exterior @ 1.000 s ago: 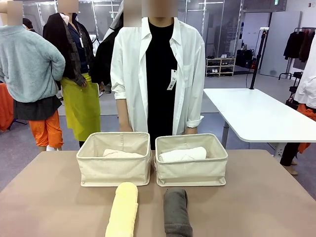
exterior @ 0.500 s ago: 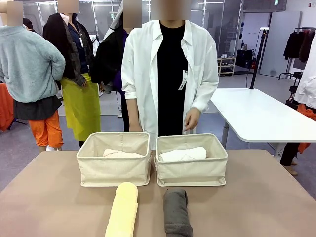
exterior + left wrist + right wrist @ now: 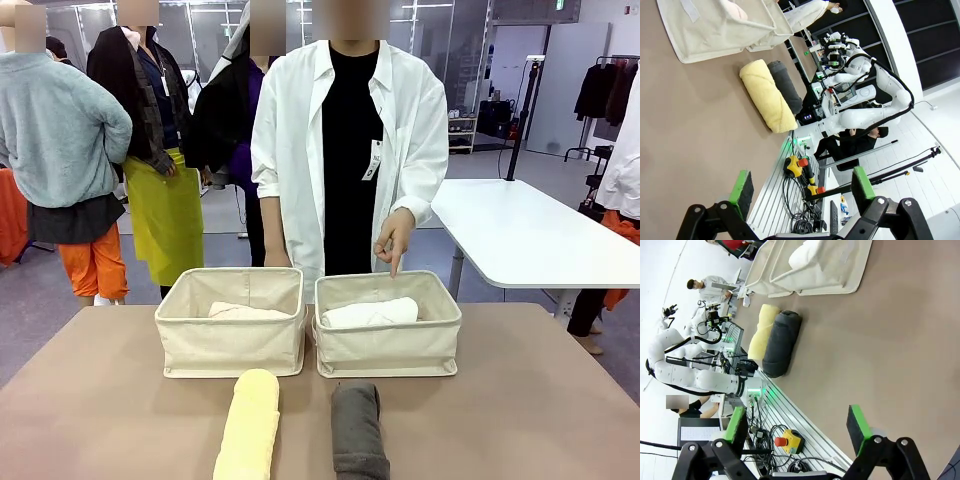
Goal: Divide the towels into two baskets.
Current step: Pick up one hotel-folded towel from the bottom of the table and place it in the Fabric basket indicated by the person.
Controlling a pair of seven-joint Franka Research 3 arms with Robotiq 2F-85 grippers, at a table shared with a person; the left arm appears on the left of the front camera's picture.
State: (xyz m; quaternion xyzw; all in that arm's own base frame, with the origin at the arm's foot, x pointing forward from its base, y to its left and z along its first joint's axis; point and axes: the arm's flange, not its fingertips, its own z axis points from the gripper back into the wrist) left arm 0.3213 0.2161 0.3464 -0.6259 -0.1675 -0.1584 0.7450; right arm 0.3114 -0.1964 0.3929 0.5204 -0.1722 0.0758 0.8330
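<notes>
Yellow towel and grey towel, near edge of the desk: soft, light rolls, probably best pinched mid-length. Left hand, right hand: agape, holding nothing.

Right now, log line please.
left claw, right claw open; yellow towel, grey towel on table; white towel in right basket, person's hand pointing there

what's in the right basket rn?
One white rolled towel lies inside the right basket. Its front wall covers the towel's underside and the basket floor, so anything lower down can't be seen.
</notes>
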